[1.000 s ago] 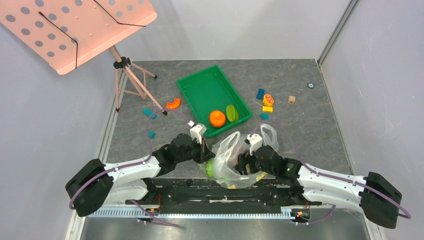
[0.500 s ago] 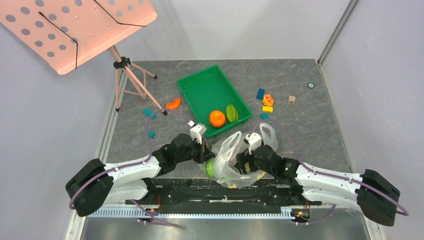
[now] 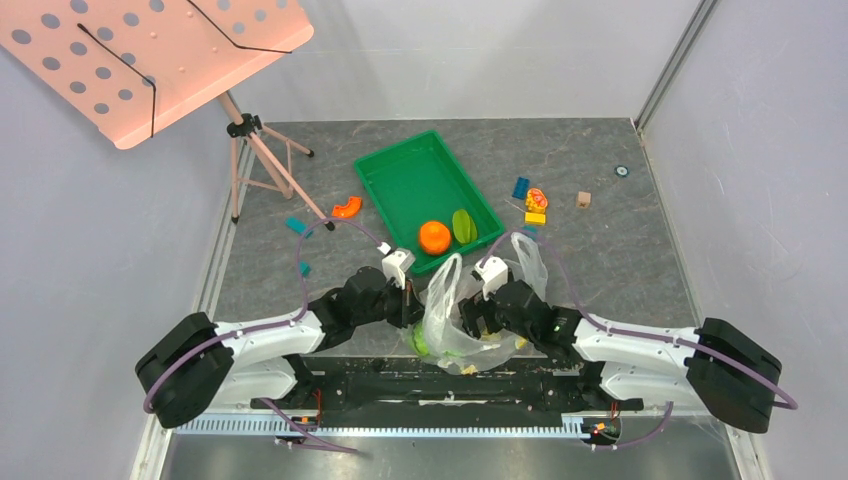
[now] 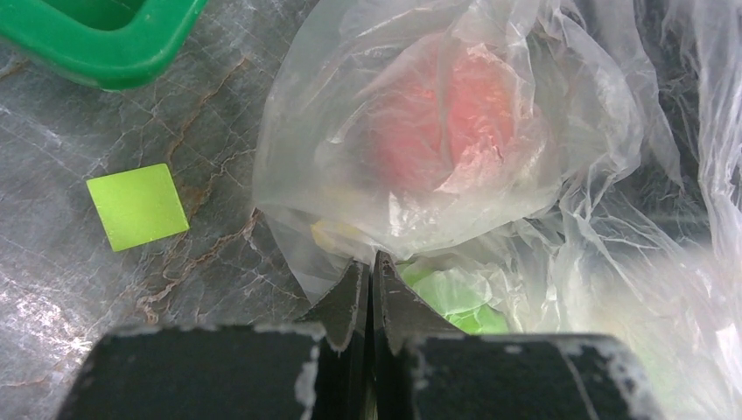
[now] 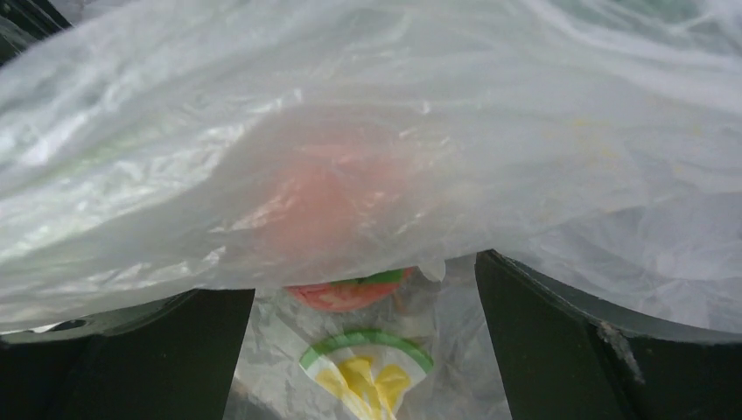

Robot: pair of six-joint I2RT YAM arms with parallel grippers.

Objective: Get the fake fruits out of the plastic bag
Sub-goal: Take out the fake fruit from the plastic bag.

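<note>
Right claw (image 5: pixel 360 293) nearer; peach (image 4: pixel 446 114) inside plastic bag (image 4: pixel 577 210)

Grey table (image 3: pixel 620 262): green tray (image 3: pixel 408 183), plastic bag (image 3: pixel 441 312), blocks (image 3: pixel 535 205)

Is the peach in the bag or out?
In. The peach shows as a pink blur behind the crinkly plastic of the bag in both wrist views.
</note>
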